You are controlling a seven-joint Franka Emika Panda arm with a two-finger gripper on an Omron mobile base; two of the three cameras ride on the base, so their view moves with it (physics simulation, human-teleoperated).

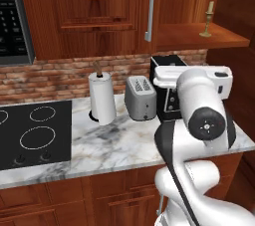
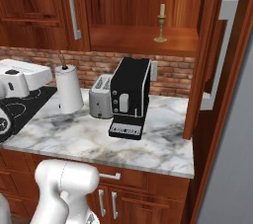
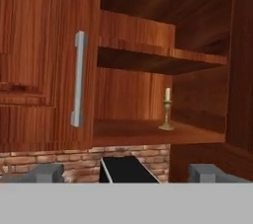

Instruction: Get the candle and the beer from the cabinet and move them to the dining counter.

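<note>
The candle (image 1: 207,21) (image 2: 160,23) (image 3: 167,112), a cream taper in a brass stick, stands upright on the lower shelf of the open cabinet (image 1: 199,40) (image 2: 133,40) (image 3: 128,131), toward its right side. The cabinet's right door (image 2: 217,55) is swung out toward me. My gripper (image 3: 128,173) is open, nothing between its fingers, and it hangs in front of and below the shelf, well short of the candle. The beer and the dining counter are out of view.
Below the cabinet, on the marble counter (image 1: 114,145), stand a black coffee machine (image 2: 129,97), a grey toaster (image 1: 139,98) (image 2: 101,97) and a paper towel roll (image 1: 102,98) (image 2: 69,89). A black cooktop (image 1: 35,133) lies left, under a microwave (image 1: 12,16).
</note>
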